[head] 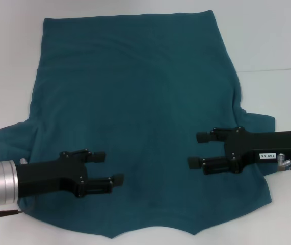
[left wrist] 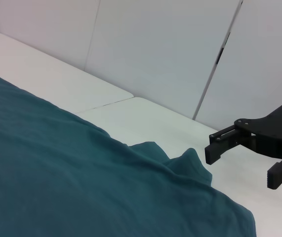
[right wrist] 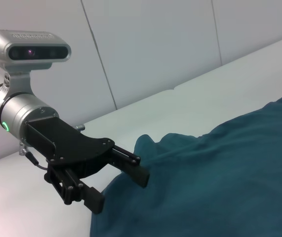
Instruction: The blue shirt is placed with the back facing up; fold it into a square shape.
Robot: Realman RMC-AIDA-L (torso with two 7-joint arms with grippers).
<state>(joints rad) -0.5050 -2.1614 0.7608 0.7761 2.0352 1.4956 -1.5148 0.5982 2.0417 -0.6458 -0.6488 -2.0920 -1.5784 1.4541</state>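
The shirt [head: 135, 117] is lying spread flat on the white table [head: 272, 41], plain side up, covering most of the surface ahead of the robot. Its straight edge is lying at the far side, and its two sleeves are sticking out to the sides at the near end.

The left hand [head: 107, 168] is reaching in from the left over the near left part of the shirt, by the left sleeve. Its two fingers are standing apart, pointing toward the middle, with nothing between them. In the right wrist view the left hand [right wrist: 121, 180] is showing at the shirt's [right wrist: 220, 182] bunched sleeve edge; whether it is touching the cloth cannot be told.

The right hand [head: 199, 149] is reaching in from the right over the near right part, by the right sleeve. Its fingers are likewise parted and empty, pointing at the left hand across a stretch of shirt. In the left wrist view the right hand [left wrist: 242, 163] is hanging above the table [left wrist: 145, 118], just past the shirt's [left wrist: 71, 173] rumpled sleeve.
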